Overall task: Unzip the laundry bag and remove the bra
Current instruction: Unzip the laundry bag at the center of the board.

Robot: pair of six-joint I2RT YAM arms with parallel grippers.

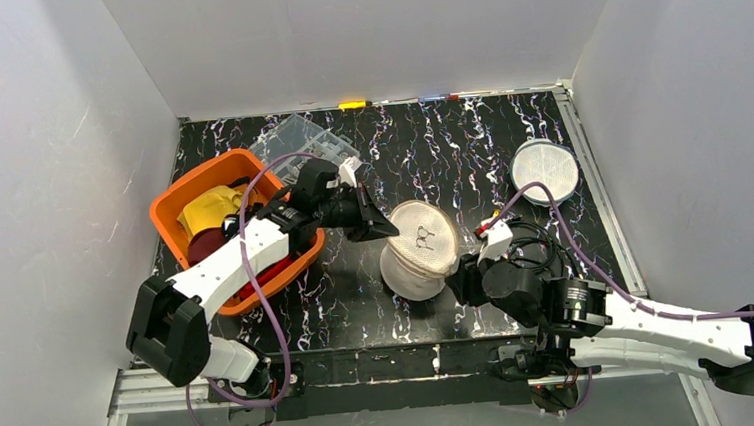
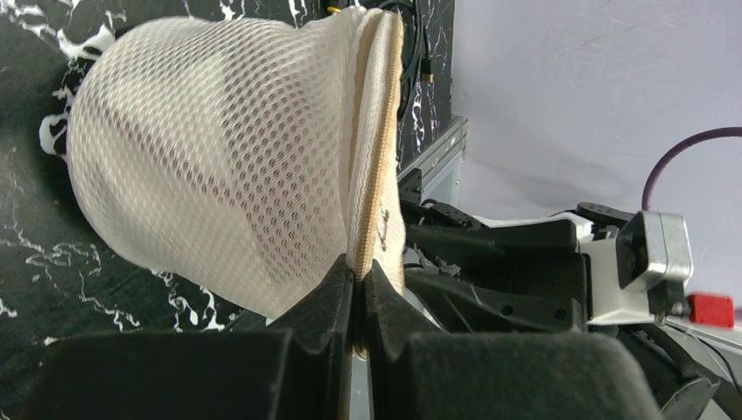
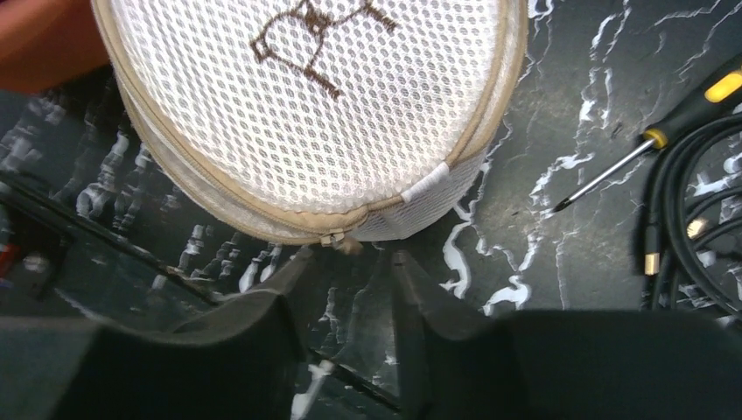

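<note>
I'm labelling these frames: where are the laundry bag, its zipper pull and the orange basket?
laundry bag [image 1: 417, 238], top view, on its mesh lid.
zipper pull [image 3: 333, 238], right wrist view, on the slider at the lid's edge.
orange basket [image 1: 193, 179], top view, on its far rim.

This was a robotics lab test cell: plain white panel walls [image 1: 48, 146] boxed in a black, white-veined marble-pattern tabletop [image 1: 449, 158], which was edged with bare aluminium frame rails [image 1: 602, 197].

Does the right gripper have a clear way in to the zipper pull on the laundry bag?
Probably yes. The zipper pull sits just ahead of the open right gripper, with nothing between them. The left gripper pinches the rim of the laundry bag.
</note>
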